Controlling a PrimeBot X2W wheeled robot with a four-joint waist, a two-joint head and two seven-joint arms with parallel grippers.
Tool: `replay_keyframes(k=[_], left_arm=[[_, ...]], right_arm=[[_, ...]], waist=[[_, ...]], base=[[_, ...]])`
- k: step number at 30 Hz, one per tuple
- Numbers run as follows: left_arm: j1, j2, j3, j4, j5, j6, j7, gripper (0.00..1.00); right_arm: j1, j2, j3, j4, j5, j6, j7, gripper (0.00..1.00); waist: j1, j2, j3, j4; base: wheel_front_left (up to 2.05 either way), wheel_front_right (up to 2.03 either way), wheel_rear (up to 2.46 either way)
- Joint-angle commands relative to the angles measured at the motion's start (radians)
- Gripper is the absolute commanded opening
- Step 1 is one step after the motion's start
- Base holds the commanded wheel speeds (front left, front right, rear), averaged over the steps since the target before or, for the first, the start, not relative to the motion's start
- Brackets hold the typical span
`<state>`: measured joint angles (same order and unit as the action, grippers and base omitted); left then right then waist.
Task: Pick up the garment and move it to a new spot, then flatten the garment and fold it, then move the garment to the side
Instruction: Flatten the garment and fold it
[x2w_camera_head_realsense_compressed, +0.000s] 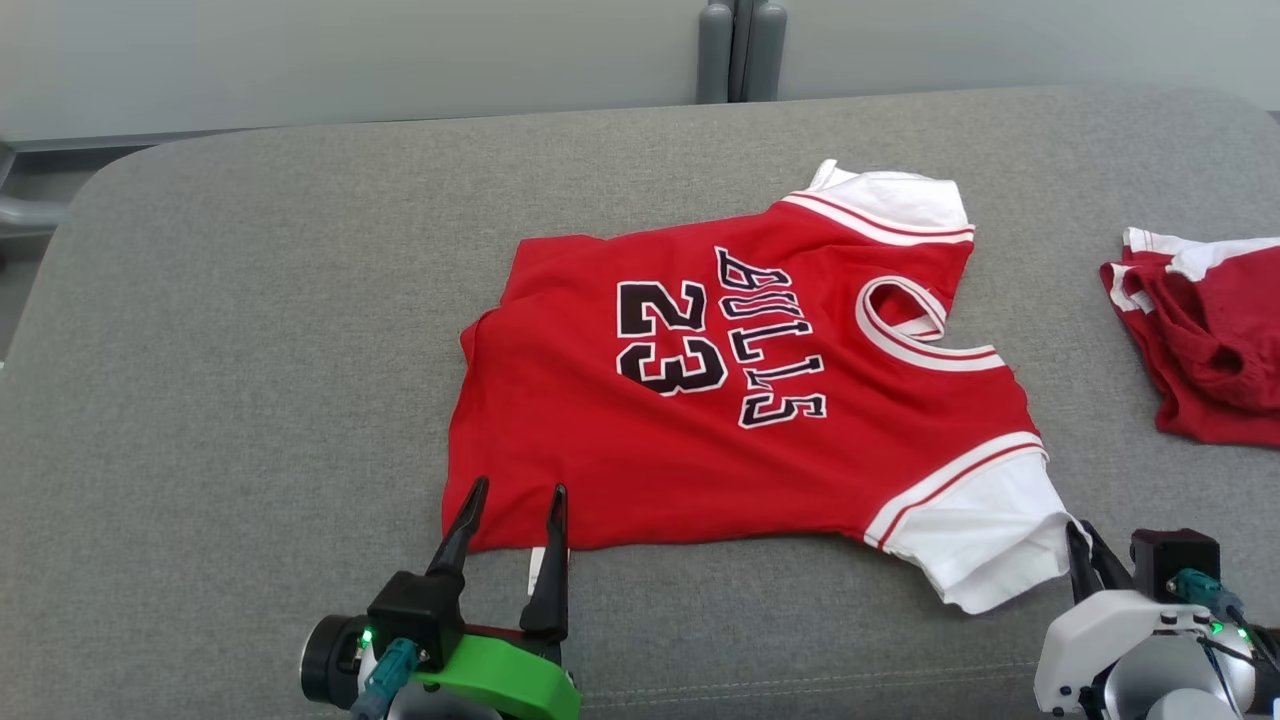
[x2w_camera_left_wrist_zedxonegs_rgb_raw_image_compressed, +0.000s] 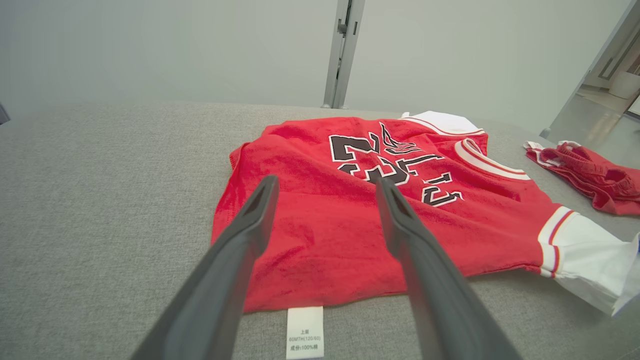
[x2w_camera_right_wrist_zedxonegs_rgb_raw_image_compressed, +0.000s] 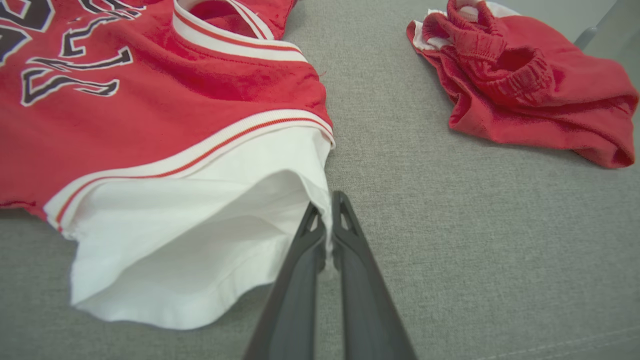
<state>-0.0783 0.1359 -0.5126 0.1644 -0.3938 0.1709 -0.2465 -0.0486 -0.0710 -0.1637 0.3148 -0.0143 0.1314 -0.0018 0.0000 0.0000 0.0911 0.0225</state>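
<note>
In the head view, a red cloth jersey with white sleeves and black letters (x2w_camera_head_realsense_compressed: 740, 400) lies spread out in the middle of the soft grey padded worktop (x2w_camera_head_realsense_compressed: 250, 350). Its neck points to the right. The left hand (x2w_camera_head_realsense_compressed: 519, 487) is at the near bottom corner of the jersey, with its two fingers wide apart. The right hand (x2w_camera_head_realsense_compressed: 1082, 535) is at the near white sleeve (x2w_camera_head_realsense_compressed: 990, 540). A second red crumpled piece of clothing (x2w_camera_head_realsense_compressed: 1210, 340) lies well apart on the right.

In the left wrist view, the left hand (x2w_camera_left_wrist_zedxonegs_rgb_raw_image_compressed: 326, 184) is wide and holds nothing. Its fingers reach out over the red hem. A small white label (x2w_camera_left_wrist_zedxonegs_rgb_raw_image_compressed: 305, 332) sticks out from under the hem, between the fingers.

In the right wrist view, the right hand (x2w_camera_right_wrist_zedxonegs_rgb_raw_image_compressed: 327, 205) is squeezed tight, with the edge of the white sleeve (x2w_camera_right_wrist_zedxonegs_rgb_raw_image_compressed: 200, 240) pinched between its fingers. The sleeve opening puffs up a bit. The crumpled red clothing (x2w_camera_right_wrist_zedxonegs_rgb_raw_image_compressed: 525, 90) lies off to the side.

I think this is the flattening step, since the jersey is nearly smooth and not folded yet. Next, the left hand likely needs to go down and pinch the hem, so both hands can pull the near side flat or lift it over for the first fold.
</note>
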Motion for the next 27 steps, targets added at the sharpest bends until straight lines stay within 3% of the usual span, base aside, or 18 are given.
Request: replay_keyframes(k=[1,3,16,27], left_arm=[[-0.005,0.007,0.004,-0.002,-0.001,0.004,0.002,1.0],[-0.003,0.009,0.004,-0.004,-0.003,0.006,0.003,1.0],[0.022,0.028,0.018,-0.005,-0.02,0.021,0.003,1.0],[0.077,0.078,0.085,-0.022,-0.062,0.068,0.021,1.0]], right_arm=[[0.02,0.004,-0.015,0.022,-0.007,-0.002,-0.019,0.29],[0.03,0.011,-0.016,0.054,-0.01,-0.002,-0.033,1.0],[0.086,0.014,-0.038,0.144,0.013,-0.001,-0.09,1.0],[0.073,0.006,-0.041,-0.046,0.067,-0.001,-0.084,1.0]], waist=[[0.0,0.0,0.001,-0.009],[0.0,0.0,-0.001,-0.014],[0.0,0.0,-0.018,-0.05],[0.0,0.0,-0.091,-0.045]], base=[[0.0,0.0,0.0],[0.0,0.0,0.0],[0.0,0.0,0.0],[0.0,0.0,0.0]])
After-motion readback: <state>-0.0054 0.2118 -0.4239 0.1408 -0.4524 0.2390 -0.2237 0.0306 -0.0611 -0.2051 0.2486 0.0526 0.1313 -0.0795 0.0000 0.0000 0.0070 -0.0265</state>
